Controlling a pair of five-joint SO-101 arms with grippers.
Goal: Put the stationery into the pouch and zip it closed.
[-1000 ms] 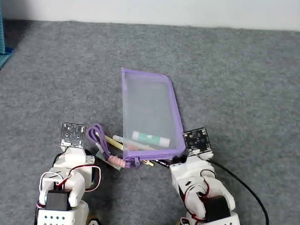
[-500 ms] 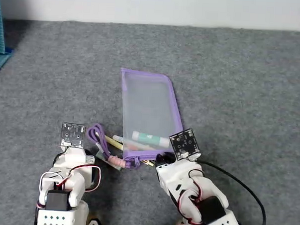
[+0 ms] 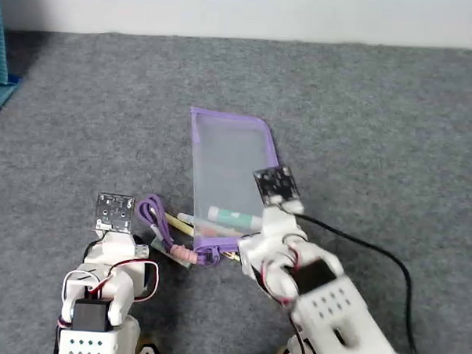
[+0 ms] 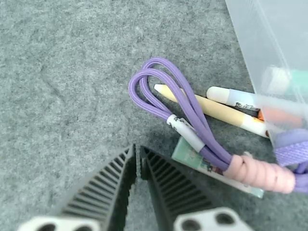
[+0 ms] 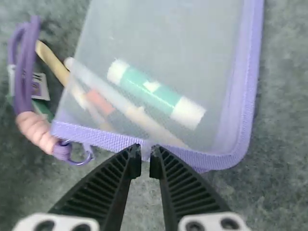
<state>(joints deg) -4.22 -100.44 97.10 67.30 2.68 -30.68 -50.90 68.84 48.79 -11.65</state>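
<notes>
A translucent pouch [image 3: 229,161] with purple trim lies mid-table. Inside it is a green-and-white glue stick [image 5: 154,94] beside some pens. A yellow pen [image 4: 207,108] and a white pen [image 4: 240,100] stick out of its near left corner. A purple cord loop [image 4: 183,118] with pink beads [image 4: 260,171] lies there too, over a small green card [image 4: 192,159]. My right gripper [image 5: 144,153] hovers slightly open and empty at the pouch's near purple edge [image 5: 125,142]; its arm [image 3: 283,257] covers the near right corner. The left gripper [image 4: 138,155] is shut and empty, just short of the cord loop.
Grey carpet covers the table [image 3: 379,128]. A blue object [image 3: 0,49] stands at the far left edge. A black cable [image 3: 389,266] trails from the right arm. The zip ring [image 5: 77,156] hangs at the pouch's near left corner.
The right arm has swung forward and to the left, from beside the pouch's near right corner to over it. The left arm and the stationery have stayed put.
</notes>
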